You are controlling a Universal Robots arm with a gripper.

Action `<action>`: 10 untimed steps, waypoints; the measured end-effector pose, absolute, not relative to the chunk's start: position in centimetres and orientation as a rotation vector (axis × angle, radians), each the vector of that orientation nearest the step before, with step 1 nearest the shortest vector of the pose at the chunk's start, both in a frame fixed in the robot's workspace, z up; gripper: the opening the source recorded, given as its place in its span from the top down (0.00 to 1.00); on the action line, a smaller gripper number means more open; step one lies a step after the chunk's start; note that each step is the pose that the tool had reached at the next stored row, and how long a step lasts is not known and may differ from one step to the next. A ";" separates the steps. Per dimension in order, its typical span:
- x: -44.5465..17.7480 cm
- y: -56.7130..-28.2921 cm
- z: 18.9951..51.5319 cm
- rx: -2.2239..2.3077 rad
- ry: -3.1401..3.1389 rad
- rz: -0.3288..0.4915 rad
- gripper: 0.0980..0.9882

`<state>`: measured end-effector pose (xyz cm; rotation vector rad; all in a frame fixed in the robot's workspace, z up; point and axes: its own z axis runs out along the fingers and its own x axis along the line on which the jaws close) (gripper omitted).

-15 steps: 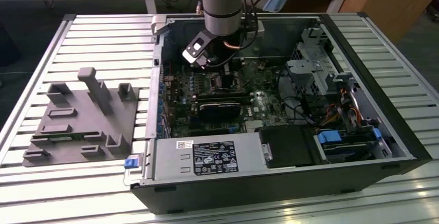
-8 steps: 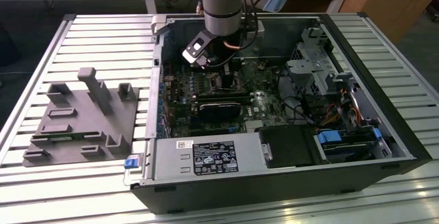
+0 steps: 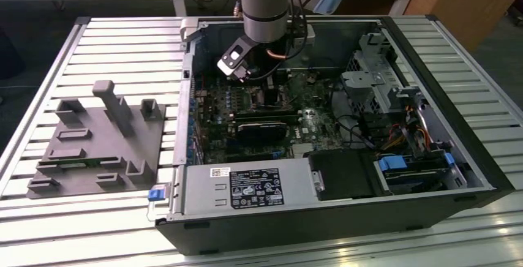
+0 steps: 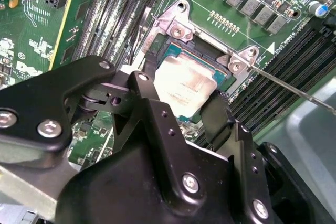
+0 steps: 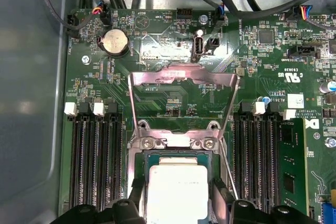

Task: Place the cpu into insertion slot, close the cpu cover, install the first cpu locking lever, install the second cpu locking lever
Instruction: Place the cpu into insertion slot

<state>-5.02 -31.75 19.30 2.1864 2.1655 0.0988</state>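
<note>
The claw [image 4: 182, 93] open around the cpu [image 5: 176, 190] in the insertion slot [image 4: 184, 52], the cpu cover [image 5: 184, 76] standing open

The exterior view looks down from high and well back of the tool [image 3: 245, 71], taking in the whole open computer case [image 3: 343, 218] on the slatted surface [image 3: 122, 40]. The first wrist view sits close above the tool, facing nearly straight down at the motherboard [image 5: 173, 98] ahead of it. The second wrist view slants in closer from behind. Both wrist views share the cpu [image 5: 176, 192] and insertion slot [image 4: 195, 51] at the tool's tip.
</note>
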 end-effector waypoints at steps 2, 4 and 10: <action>-5.0 -31.7 19.5 2.186 2.165 0.099 0.42; -5.0 -31.7 19.8 2.186 2.165 0.099 0.42; -5.0 -31.7 20.7 2.186 2.166 0.099 0.42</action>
